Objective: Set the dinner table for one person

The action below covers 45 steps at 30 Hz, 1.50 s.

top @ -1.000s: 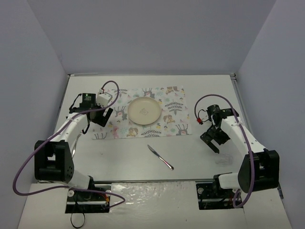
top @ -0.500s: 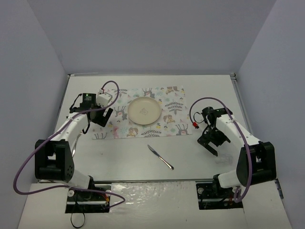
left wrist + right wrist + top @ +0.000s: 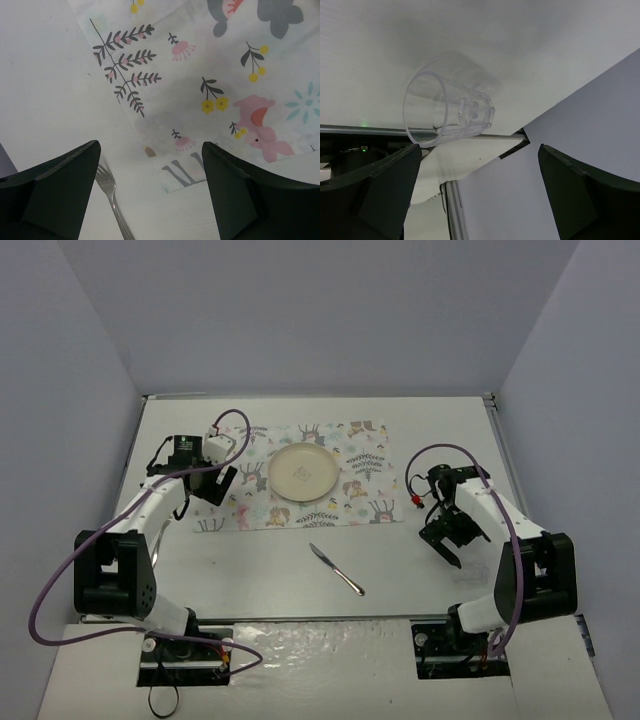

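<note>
Off-white dinner table (image 3: 270,560), cream plate (image 3: 303,473), clr glass (image 3: 447,107), pastel-print mat (image 3: 362,462)

Top view high, looking down, wrist views close over dinner table (image 3: 260,560)

A round plate (image 3: 305,473) sits on a cloth mat (image 3: 362,468) with animals and plants on it. A knife (image 3: 336,569) lies near the mat. A fork (image 3: 112,202) lies by the mat's corner. A clear glass (image 3: 447,107) lies on its side.

No text, label, brand or number can be read in any view. The mat (image 3: 365,485), upper centre, bears printed animals and plants. The plate (image 3: 285,475) has a centre mark too blurred to read.
</note>
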Tool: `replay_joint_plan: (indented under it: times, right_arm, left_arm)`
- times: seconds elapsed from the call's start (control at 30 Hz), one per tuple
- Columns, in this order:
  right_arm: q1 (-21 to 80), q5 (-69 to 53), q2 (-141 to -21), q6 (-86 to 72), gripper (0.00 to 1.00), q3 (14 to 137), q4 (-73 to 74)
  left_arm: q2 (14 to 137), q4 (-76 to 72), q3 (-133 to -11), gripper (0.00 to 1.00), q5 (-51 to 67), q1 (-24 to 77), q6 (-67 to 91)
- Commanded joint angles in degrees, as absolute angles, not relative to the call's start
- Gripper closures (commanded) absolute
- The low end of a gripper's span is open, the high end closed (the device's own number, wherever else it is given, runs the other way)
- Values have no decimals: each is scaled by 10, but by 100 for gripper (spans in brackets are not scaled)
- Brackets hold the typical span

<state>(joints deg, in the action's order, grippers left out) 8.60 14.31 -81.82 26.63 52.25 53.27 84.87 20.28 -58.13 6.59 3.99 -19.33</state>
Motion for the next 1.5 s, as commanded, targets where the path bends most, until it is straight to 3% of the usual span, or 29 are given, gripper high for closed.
replay_joint_plan:
  times: [0.0, 0.27, 0.43, 1.07, 1.47]
  right_arm:
    - [61, 169, -842, 249, 0, 526, 558]
    - [21, 178, -834, 286, 0, 594, 568]
    - [34, 244, -838, 292, 0, 533, 551]
    - [5, 354, -824, 319, 0, 492, 514]
    - [43, 381, -808, 318, 0, 500, 493]
  left_arm:
    - [850, 179, -608, 20, 69, 37, -195]
    - [864, 178, -613, 20, 67, 37, -194]
    - [869, 178, -618, 20, 65, 37, -191]
    - [875, 182, -624, 20, 67, 43, -193]
    - [882, 263, -702, 20, 38, 47, -211]
